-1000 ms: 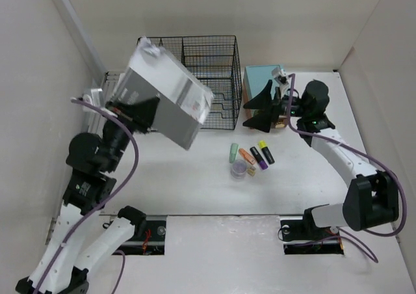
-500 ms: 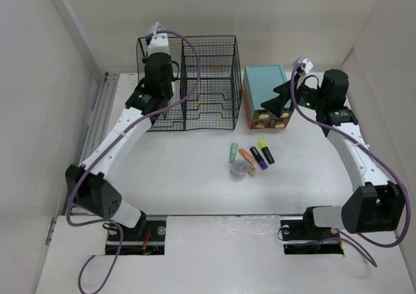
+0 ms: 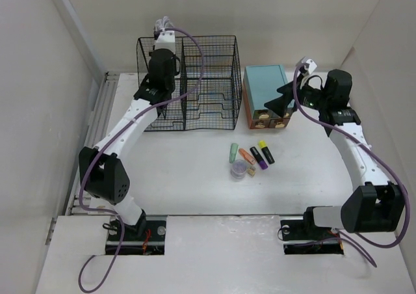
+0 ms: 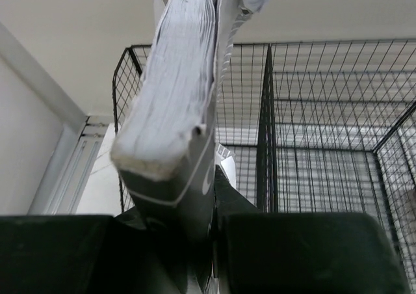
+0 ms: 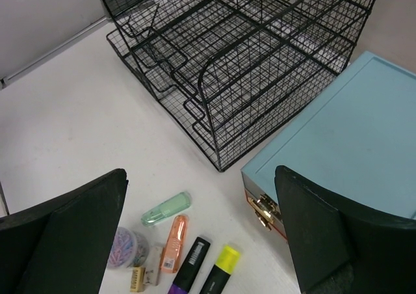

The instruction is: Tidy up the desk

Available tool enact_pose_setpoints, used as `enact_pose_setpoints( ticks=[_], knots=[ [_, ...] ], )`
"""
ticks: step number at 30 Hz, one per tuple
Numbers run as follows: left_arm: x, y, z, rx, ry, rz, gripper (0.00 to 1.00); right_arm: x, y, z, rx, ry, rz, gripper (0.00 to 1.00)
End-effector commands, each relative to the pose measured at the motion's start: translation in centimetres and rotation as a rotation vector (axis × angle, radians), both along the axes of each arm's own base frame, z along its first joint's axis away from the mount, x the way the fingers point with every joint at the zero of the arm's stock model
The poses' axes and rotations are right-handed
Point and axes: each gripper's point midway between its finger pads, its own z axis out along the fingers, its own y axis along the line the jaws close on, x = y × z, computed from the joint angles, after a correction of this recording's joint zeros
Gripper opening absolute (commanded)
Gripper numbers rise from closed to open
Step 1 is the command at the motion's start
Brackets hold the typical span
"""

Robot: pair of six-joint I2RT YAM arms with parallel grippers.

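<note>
I could read no text anywhere: markings on the book (image 4: 172, 112) in my left gripper (image 4: 195, 242) and on the highlighters (image 5: 190, 263) were illegible.

Black wire organizer (image 3: 208, 79) beside teal box (image 3: 260, 82)

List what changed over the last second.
The left gripper, still clamping the book, swung from the near left out to the left section of the wire organizer. The right gripper, open, shifted slightly rightward by the teal box. Organizer, box, markers and small jar stayed put.
</note>
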Motion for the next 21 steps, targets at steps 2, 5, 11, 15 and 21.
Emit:
enact_pose_setpoints(
  ticks=[2,5,11,15,21],
  knots=[
    [-0.3,-0.2,9.2,-0.2,-0.31,-0.098,0.0,0.0,-0.2,1.0,-0.001,-0.044,0.022,1.0],
    [-0.6,-0.7,10.2,-0.226,-0.347,-0.152,0.0,0.1,-0.1,0.6,-0.004,-0.041,0.032,1.0],
    [-2.2,-0.9,12.3,-0.274,-0.376,-0.212,0.0,0.1,-0.2,0.6,-0.009,-0.049,0.033,1.0],
    [-6.4,-1.9,16.6,-0.299,-0.466,-0.255,0.0,0.3,-0.2,0.2,-0.009,-0.038,0.033,1.0],
    [-7.1,-2.1,17.7,-0.275,-0.472,-0.25,0.0,0.4,-0.1,-0.2,-0.006,-0.026,0.042,1.0]
  ],
)
